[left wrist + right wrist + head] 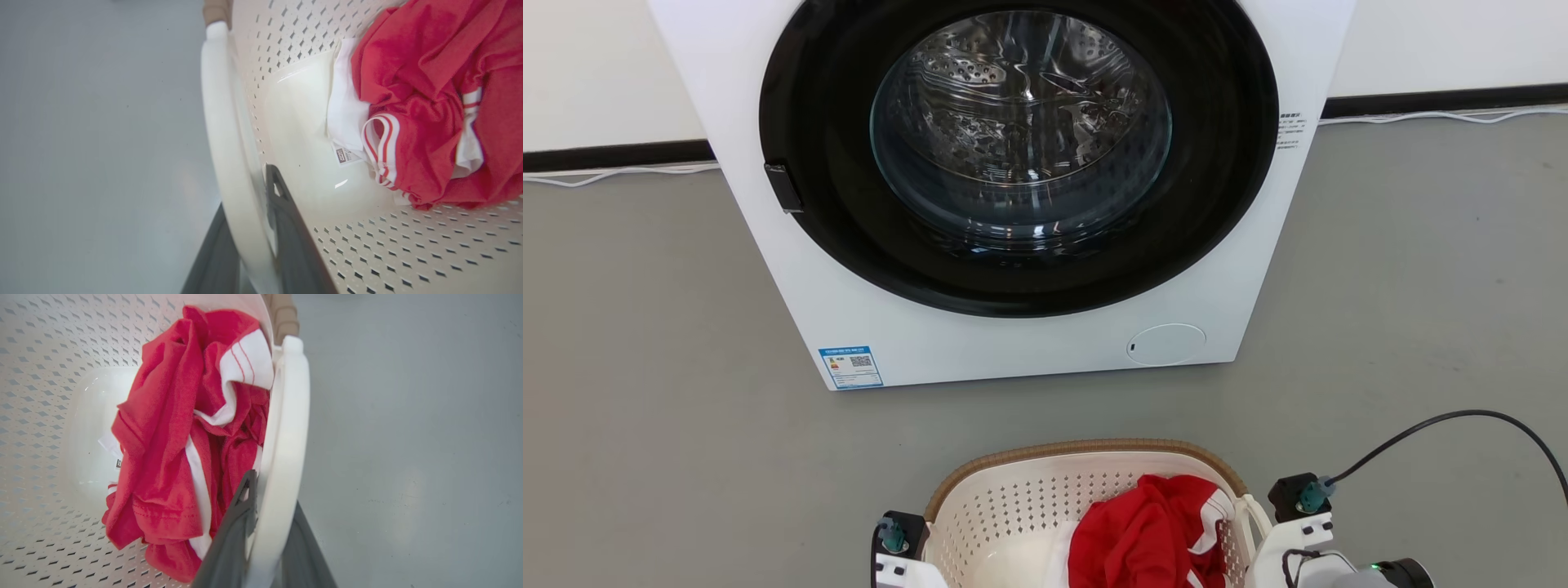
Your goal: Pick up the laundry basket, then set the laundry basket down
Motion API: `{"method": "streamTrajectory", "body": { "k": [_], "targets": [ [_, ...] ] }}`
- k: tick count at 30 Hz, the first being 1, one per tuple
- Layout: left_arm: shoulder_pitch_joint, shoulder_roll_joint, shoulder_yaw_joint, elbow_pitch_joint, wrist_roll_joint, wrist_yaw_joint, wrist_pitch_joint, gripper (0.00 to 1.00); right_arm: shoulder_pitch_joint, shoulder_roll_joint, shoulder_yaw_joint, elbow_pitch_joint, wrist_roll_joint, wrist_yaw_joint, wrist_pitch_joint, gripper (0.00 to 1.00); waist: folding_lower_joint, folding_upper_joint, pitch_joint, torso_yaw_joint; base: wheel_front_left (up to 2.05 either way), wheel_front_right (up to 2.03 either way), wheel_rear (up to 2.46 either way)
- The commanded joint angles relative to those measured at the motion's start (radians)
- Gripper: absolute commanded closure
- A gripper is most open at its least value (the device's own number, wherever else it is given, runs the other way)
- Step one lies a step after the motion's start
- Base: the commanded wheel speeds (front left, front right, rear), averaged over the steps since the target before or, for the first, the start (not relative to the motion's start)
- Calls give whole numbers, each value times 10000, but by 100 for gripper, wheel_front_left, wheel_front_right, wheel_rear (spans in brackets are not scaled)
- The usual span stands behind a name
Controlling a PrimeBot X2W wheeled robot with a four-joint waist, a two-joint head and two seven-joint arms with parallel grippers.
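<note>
The small cream-white perforated plastic laundry basket with a brown woven-look rim sits at the near edge of the scene. It is directly in front of the large white front-loading washing machine, whose round black-framed glass door is closed, and a strip of bare grey floor lies between them. The basket is taken from both sides at once. The left gripper is closed on the white left handle, with 1 dark finger inside the loop against the perforated wall and 1 outside it. The right gripper pinches the white right handle the same way. Holding the 2 opposite handles probably serves to keep the basket level, which matters because the crumpled red-and-white garment is heaped toward the right wall, leaving the smooth bottom bare on the left. Clamping across the handle bars, rather than the thin wall, gives the fingers a firm edge to carry by. I cannot tell whether the base is resting on the floor or already clear of it, so this reads as either the start of the lift or the carry.
</note>
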State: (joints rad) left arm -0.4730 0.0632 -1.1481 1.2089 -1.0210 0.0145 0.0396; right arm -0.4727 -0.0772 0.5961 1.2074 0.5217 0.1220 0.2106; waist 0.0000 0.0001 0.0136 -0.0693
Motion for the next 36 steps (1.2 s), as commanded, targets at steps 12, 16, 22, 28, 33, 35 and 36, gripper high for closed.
{"method": "streamTrajectory", "body": {
  "k": [12, 16, 22, 28, 33, 35, 36],
  "targets": [
    [-596, -130, -92, -194, -195, -47, -311, 100, -340, 270, 333, -172, 135, 87, -326, 100, 0, -1, 231, 127, 0, 0, 0],
    [-733, -130, -137, -188, -236, 19, -386, 100, -461, 270, 325, -208, 170, 87, -523, 100, 0, -1, 429, 172, 0, 0, 0],
    [-1074, -130, -171, -191, -275, 153, -608, 100, -750, 270, 279, -241, 221, 87, -961, 100, 0, -1, 855, 221, 0, 0, 0],
    [-1682, -130, -137, -203, -264, 425, -1088, 100, -1205, 270, 67, -149, 303, 87, -1591, 100, 0, -1, 1696, 313, 0, 0, 0],
    [-2288, -130, -63, -208, -259, 668, -1590, 100, -1683, 270, -249, 122, 451, 87, -2253, 100, 0, -1, 2659, 453, 0, 0, 0],
    [-2508, -130, -41, -231, -270, 745, -1729, 100, -1917, 270, -343, 267, 439, 87, -2528, 100, 0, -1, 3074, 518, 0, 0, 0],
    [-2614, -130, -24, -248, -285, 790, -1796, 100, -2046, 270, -398, 350, 416, 87, -2654, 100, 0, -1, 3280, 548, 0, 0, 0]
  ]
}}
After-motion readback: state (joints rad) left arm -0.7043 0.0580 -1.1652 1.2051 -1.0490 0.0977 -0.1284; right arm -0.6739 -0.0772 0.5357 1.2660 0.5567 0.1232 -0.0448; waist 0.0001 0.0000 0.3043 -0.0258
